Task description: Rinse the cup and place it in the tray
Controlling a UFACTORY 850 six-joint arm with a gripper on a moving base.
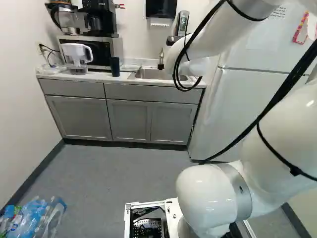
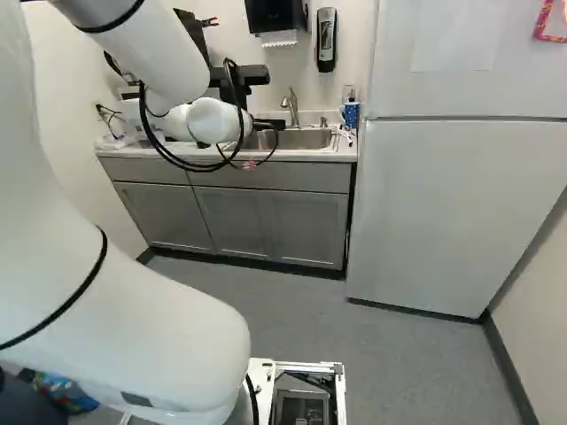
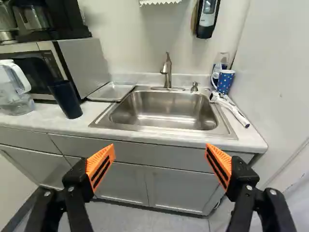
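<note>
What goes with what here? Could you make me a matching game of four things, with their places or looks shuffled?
1. Dark cup
2. Metal tray
3. Faucet
4. End effector

A. Rising behind the sink basin
B. Open, with orange pads
C. Upright, beside the pitcher
D. Silvery, lying flat on the counter

Pairs: 1-C, 2-D, 3-A, 4-B

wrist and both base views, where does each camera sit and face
Left base: behind the arm, to its left, facing ahead and slightly down; arm at right.
Right base: behind, to its right, same direction; arm at left.
Wrist: on the wrist, facing the sink; open gripper shows.
All three share the sink; base views share the fridge.
</note>
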